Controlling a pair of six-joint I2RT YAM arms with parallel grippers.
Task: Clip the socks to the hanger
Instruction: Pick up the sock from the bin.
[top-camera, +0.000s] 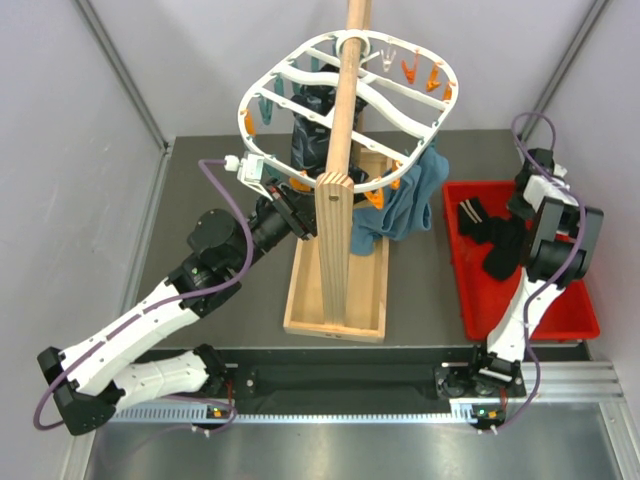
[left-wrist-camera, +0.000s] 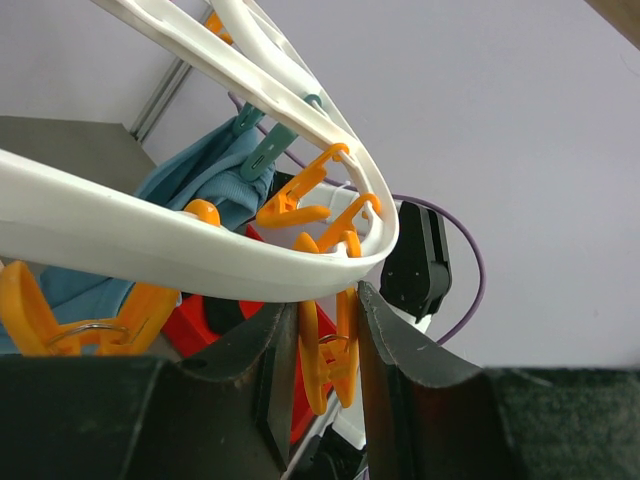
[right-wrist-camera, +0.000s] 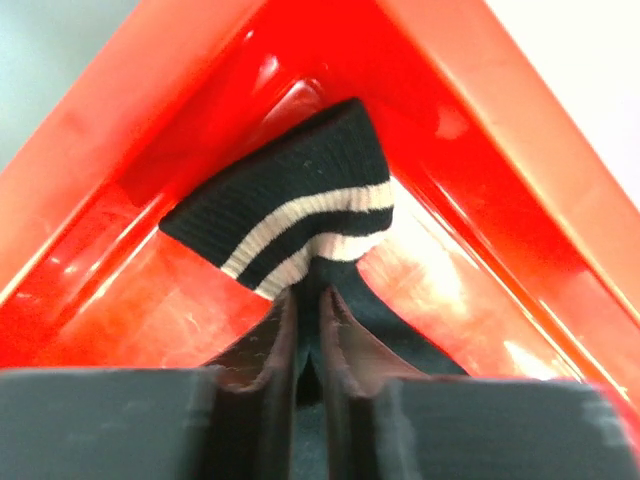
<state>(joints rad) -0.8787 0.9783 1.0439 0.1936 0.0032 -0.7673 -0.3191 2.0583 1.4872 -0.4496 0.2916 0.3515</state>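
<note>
- Reaching over the worktop (top-camera: 200, 200), I have two jobs in hand. The hanger (top-camera: 244, 112) stands at the middle on its wooden pole (top-camera: 345, 100) and tray base (top-camera: 300, 300), and the red bin (top-camera: 570, 310) sits by the right edge.
- My left arm stretches from the near-left corner up to the hanger's near rim, wrist tipped upward beneath it. My right arm is folded, elbow high, forearm aimed down into the bin's far end.
- The socks (top-camera: 500, 250) lie heaped in that far end, well apart from the hanger.
- My right fingers (right-wrist-camera: 309, 300) are clenched on one black sock (right-wrist-camera: 290, 220) just below its white-striped cuff.
- My left fingers (left-wrist-camera: 322, 308) are pressed on either side of an orange clothespin (left-wrist-camera: 325, 365) hanging from the rim.
- Doing it well, I judge:
  - lift the sock straight up until it clears the bin wall and the other socks;
  - carry the cuff to the pin, squeezing hard enough that its mouth gapes;
  - let the pin bite before my right fingers let go, since so narrow a pinch could slip.
</note>
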